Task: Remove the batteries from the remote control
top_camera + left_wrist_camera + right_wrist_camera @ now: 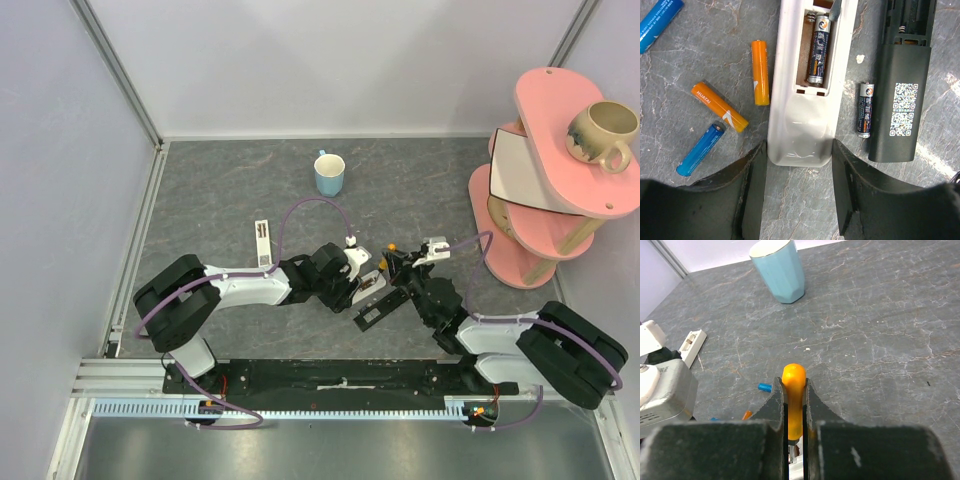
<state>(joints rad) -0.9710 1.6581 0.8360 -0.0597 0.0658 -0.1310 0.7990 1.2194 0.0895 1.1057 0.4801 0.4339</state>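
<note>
The white plastic remote (800, 125) is clamped by the left gripper (799, 150); the seated dark cylindrical battery (818, 50) is to be prised out with the orange-handled tool (793, 375) pinched in the right gripper (794, 385).

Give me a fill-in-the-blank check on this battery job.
The left hand grips the ____ plastic remote control.
Its open compartment holds ____ dark cylindrical battery.
The right hand is shut on a tool with an ____ handle.
Beside that remote lie two orange cylindrical batteries and ____ blue ones.
Missing words: white; one; orange; two.
</note>
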